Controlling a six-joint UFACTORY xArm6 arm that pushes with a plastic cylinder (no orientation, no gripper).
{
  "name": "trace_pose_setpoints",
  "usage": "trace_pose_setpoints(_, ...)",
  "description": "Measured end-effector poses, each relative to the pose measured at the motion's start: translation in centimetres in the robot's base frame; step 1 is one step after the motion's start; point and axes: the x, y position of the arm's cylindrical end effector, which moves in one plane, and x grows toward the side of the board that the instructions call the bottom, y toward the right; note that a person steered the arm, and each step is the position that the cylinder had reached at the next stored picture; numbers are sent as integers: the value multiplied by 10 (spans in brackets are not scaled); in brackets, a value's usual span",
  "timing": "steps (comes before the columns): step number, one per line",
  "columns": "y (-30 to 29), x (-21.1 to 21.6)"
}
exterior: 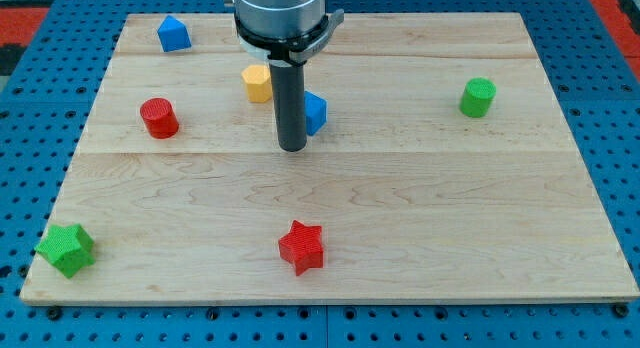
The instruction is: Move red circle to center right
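Red circle: short upright cylinder, ridged sides.

Pale wooden plank board, evenly lit; blue perforated metal base surrounding; red perforated panels at far corners.

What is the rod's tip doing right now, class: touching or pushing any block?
My tip: holds nothing; it rests on the board just left of the blue block, contact unclear, and well right of the red circle.
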Motion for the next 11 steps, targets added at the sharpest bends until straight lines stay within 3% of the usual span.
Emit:
trace_pose_setpoints(1,47,6)
trace_pose_setpoints(3,35,4)
trace_pose_setpoints(4,-43,64)
trace_pose_setpoints(5,-145,59)
trace_pose_setpoints(7,-259,-31)
trace_pose_setpoints(8,-166,-50)
trace_pose_setpoints(9,-43,8)
trace_pose_setpoints(11,-25,55)
